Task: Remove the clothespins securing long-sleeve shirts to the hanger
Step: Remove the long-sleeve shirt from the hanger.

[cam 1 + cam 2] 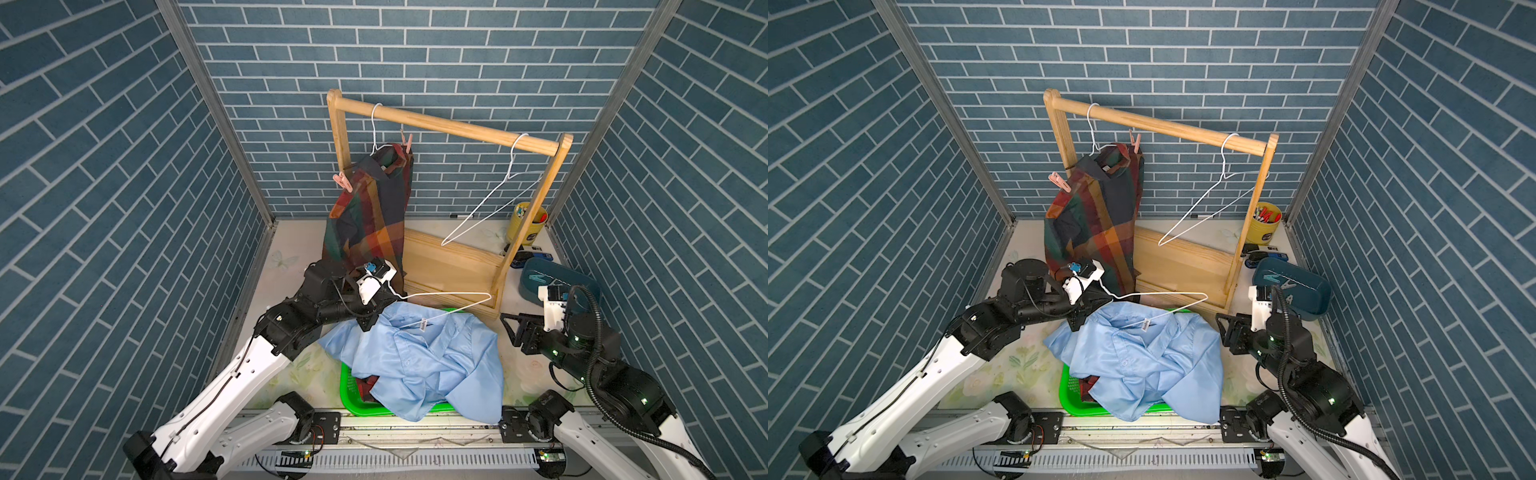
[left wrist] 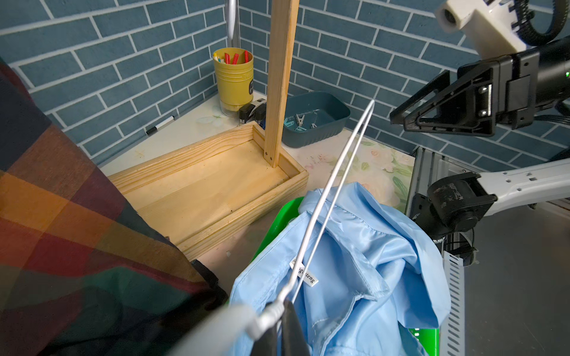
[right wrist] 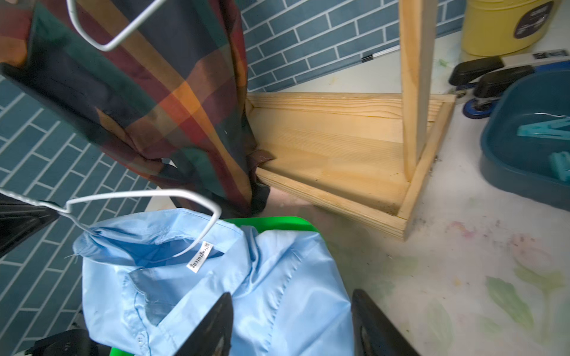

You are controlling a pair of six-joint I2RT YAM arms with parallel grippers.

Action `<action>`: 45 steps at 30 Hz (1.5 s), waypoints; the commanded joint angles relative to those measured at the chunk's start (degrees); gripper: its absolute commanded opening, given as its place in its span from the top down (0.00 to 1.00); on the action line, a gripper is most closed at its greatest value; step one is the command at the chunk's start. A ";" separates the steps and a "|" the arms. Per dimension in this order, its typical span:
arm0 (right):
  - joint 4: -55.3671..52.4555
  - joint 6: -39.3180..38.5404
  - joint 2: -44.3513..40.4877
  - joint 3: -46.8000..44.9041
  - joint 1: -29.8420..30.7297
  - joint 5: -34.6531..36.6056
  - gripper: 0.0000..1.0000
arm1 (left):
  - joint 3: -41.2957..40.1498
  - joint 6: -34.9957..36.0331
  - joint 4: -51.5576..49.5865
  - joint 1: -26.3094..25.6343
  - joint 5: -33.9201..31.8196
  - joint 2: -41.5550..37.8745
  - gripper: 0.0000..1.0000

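Clothespins point(image 1: 343, 181), two pink ones, grip the plaid shirt point(image 1: 370, 216) that hangs from the wooden rack point(image 1: 449, 126) in the upper middle of both top views. One sits on the shoulder at the left, the other point(image 1: 407, 143) at the top beside the collar. More of them, teal and pale point(image 2: 300, 120), lie in the blue tray point(image 2: 327, 129) at the right of the frame, just beside the rack's base.

The light blue shirt point(image 1: 428, 365) lies heaped over the green basket point(image 1: 345, 384) in the lower middle. A white hanger point(image 3: 138, 193) lies tilted across its collar, with one corner under the cloth and the other sticking out toward the rack's base.

The left gripper point(image 2: 266, 322) is closed tight on the neck of that hanger, at the left edge of the blue shirt. The right gripper point(image 3: 290, 326) hovers at the right of the shirt, its fingers point(image 3: 209, 326) spread wide with nothing between them.

A bare hanger point(image 1: 473, 212) hangs at the right end of the rack, with a yellow cup point(image 1: 525, 232) behind it.
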 commanded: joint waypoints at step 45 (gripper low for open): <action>-8.74 -29.43 30.37 20.08 12.57 -16.38 0.58 | 12.90 14.20 -9.90 -3.86 8.92 12.30 1.00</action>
